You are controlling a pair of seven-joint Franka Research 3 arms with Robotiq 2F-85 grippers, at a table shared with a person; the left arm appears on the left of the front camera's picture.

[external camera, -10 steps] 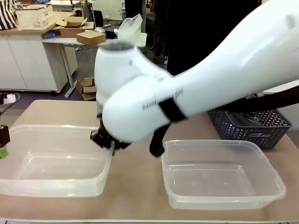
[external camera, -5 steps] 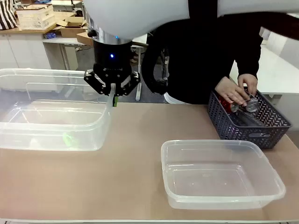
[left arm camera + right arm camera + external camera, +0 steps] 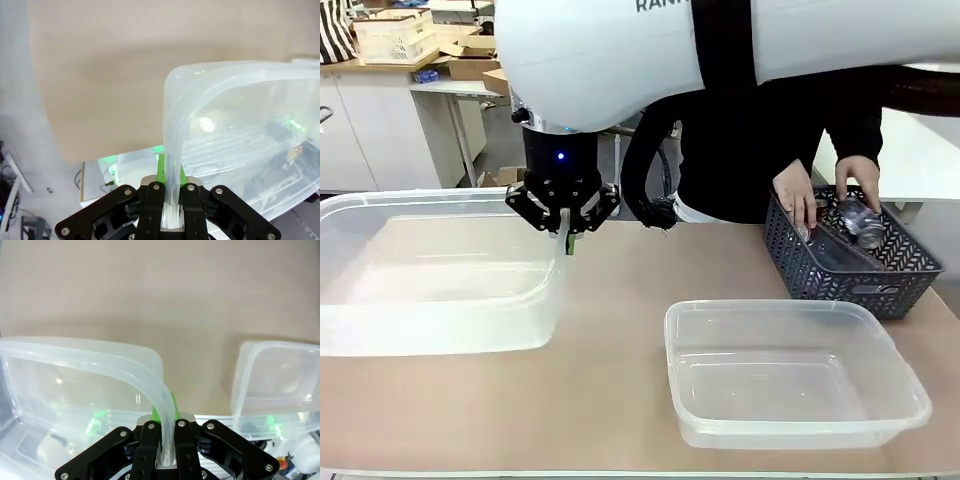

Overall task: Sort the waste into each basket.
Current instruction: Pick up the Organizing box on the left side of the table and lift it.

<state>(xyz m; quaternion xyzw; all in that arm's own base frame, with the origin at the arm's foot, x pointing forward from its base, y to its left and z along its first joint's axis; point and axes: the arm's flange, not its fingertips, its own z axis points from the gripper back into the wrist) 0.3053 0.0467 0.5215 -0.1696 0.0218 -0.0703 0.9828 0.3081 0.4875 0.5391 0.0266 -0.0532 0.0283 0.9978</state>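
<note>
A large clear tub [image 3: 430,290] hangs off the table at the left, carried by its rim at both ends. My right gripper [image 3: 566,236] reaches across from the right and is shut on the tub's right rim; the right wrist view shows the same gripper [image 3: 165,440] clamped on the rim of the tub [image 3: 75,390]. My left gripper [image 3: 170,200] is shut on the tub's [image 3: 240,125] other rim. A second clear tub [image 3: 795,370] rests on the table. In the dark lattice basket [image 3: 855,270], a person's hands [image 3: 798,195] handle clear bottles [image 3: 855,222].
The tan table [image 3: 620,330] has bare room between the two tubs. My right arm's white body fills the top of the front view. The second tub [image 3: 272,385] also lies to the right in the right wrist view. Desks and cardboard boxes [image 3: 470,60] stand far behind.
The large tub rose off the table in both grippers, then sank slightly and levelled. My right arm swung up out of the foreground. The person's hands shifted inside the dark basket.
</note>
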